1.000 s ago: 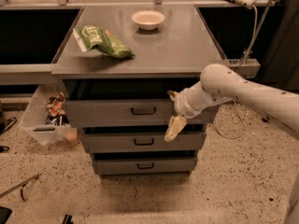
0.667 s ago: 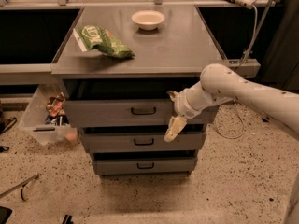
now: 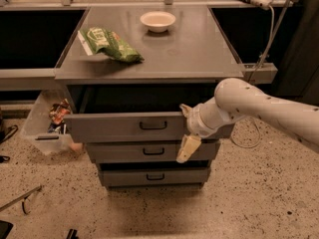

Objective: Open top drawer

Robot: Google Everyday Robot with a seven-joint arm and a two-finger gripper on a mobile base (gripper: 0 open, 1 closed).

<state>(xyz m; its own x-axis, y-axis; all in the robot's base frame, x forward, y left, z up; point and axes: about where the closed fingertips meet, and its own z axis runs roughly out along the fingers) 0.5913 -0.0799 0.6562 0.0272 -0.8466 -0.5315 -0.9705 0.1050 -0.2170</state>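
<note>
Three grey drawers (image 3: 124,176) sit under the counter (image 3: 199,54) on my feed. The top drawer (image 3: 109,128) stands partly out. Its front is well forward of the counter's edge and a dark gap shows behind it. Its black bar handle (image 3: 153,125) is at the middle of the front. The gripper (image 3: 186,129) is at the right part of that front, just beside the handle. Its fingers (image 3: 189,148) are spread apart: one tip sits at the front's top edge, I think hooked over it, and the other hangs down across the middle drawer (image 3: 119,152). On the counter lie a green bag (image 3: 107,44) and a white bowl (image 3: 157,21), well apart from each other.
</note>
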